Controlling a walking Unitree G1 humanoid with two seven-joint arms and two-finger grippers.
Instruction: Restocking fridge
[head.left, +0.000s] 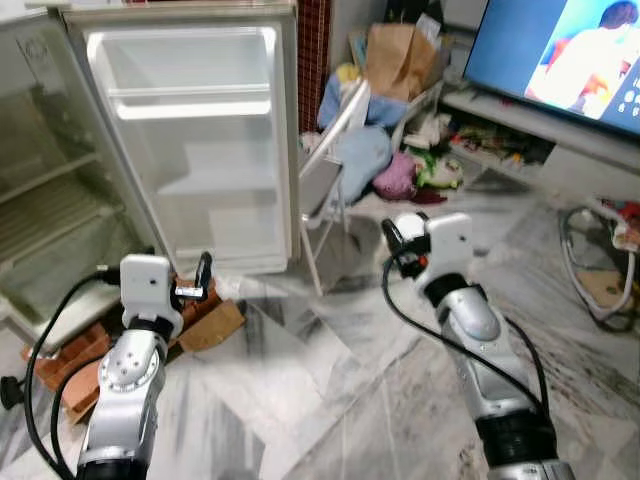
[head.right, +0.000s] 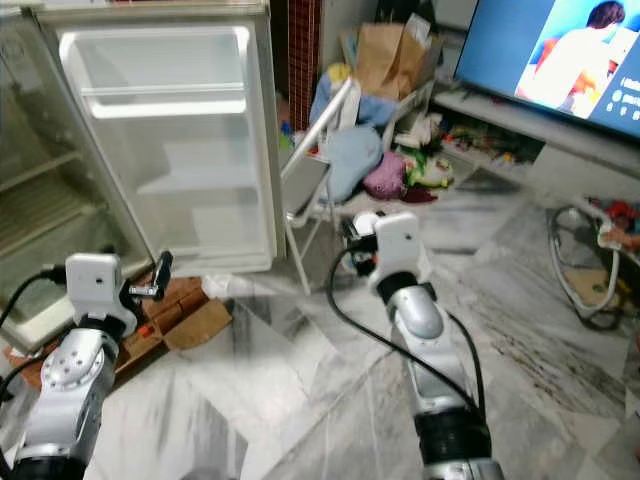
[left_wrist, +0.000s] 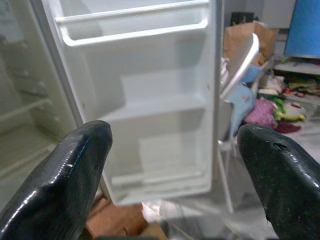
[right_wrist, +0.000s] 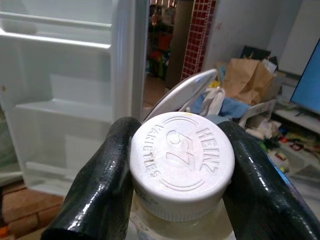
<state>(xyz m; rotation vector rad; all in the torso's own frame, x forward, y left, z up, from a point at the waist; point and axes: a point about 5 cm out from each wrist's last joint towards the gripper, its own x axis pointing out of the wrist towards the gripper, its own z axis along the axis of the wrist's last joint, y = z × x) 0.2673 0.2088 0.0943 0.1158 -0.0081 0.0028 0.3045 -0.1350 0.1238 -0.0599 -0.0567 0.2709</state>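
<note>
Heinz bottle (right_wrist: 182, 165), white-capped and holding a pale content, is gripped just below the cap by the right gripper (right_wrist: 182, 170), whose two black fingers (right_wrist: 100, 185) are closed against either side of the bottle. It is held in the air before the robot, well apart from the fridge (head.left: 190, 140), which stands with its door open. The door shelves (left_wrist: 135, 30) are seen bare, and wire racks are made out in the cabinet at the left. The left gripper (left_wrist: 175, 165) is held wide open and empty, pointed at the inside of the fridge door. The bottle's body is largely hidden below the cap, so its material cannot be told; it is judged stiff and moderately heavy if full. The smooth plastic cap is judged slippery, and a hold there would let the body swing, so a hold lower on the neck or body is judged steadier. Bricks (head.left: 80, 355) and a folded chair (head.left: 335, 170) lie near the fridge on the marble floor (head.left: 330, 400).
</note>
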